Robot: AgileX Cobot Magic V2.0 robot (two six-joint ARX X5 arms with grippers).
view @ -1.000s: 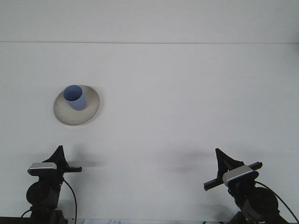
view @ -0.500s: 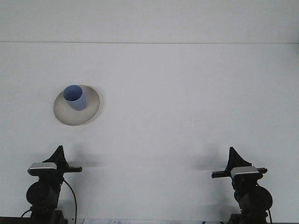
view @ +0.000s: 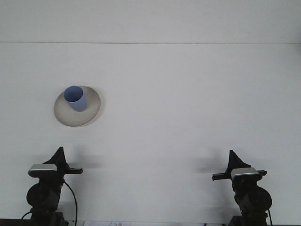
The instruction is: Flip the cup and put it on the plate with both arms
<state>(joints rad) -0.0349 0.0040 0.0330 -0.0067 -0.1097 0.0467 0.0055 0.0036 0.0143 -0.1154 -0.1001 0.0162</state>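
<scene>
Both hands sit low, well apart from cup (view: 75, 98) on plate (view: 89, 115).

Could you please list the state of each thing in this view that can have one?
Blue plastic cup: upright, mouth up, standing on the plate.
Round off-white plate: flat on the white table, holding the cup.
Left gripper: low near the front edge, holding nothing.
Right gripper: low near the front edge, holding nothing.

Matt blue cup (view: 75, 98), smooth off-white plate (view: 91, 113), matt white table (view: 188, 103)
</scene>
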